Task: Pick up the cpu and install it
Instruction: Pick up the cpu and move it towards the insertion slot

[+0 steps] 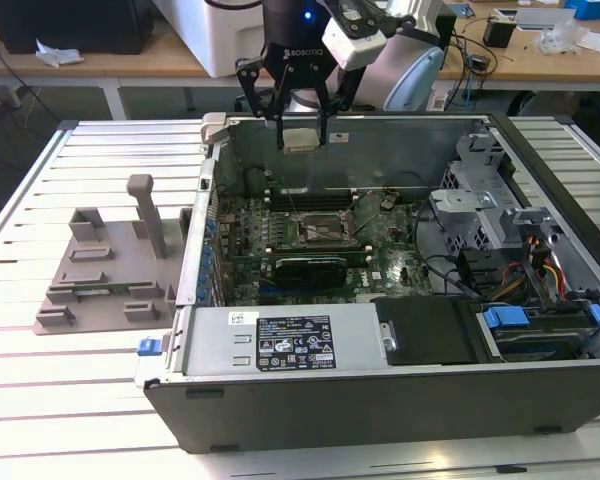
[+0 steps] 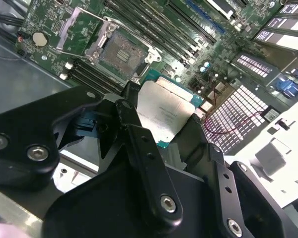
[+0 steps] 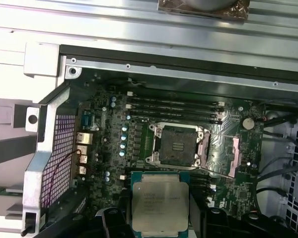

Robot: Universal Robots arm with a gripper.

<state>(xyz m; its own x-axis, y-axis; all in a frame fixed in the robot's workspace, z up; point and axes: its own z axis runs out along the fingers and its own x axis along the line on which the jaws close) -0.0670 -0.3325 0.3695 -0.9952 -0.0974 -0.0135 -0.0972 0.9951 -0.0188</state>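
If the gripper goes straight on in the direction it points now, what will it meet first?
Probably the motherboard just beside the open socket, not the socket itself; the cpu held in the gripper would touch first. Depth is unclear, so this is uncertain.

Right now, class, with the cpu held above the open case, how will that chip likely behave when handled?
Probably stiff: the cpu lies flat and unbent in the gripper. Its smooth metal top looks slippery. Being thin, it likely weighs little.
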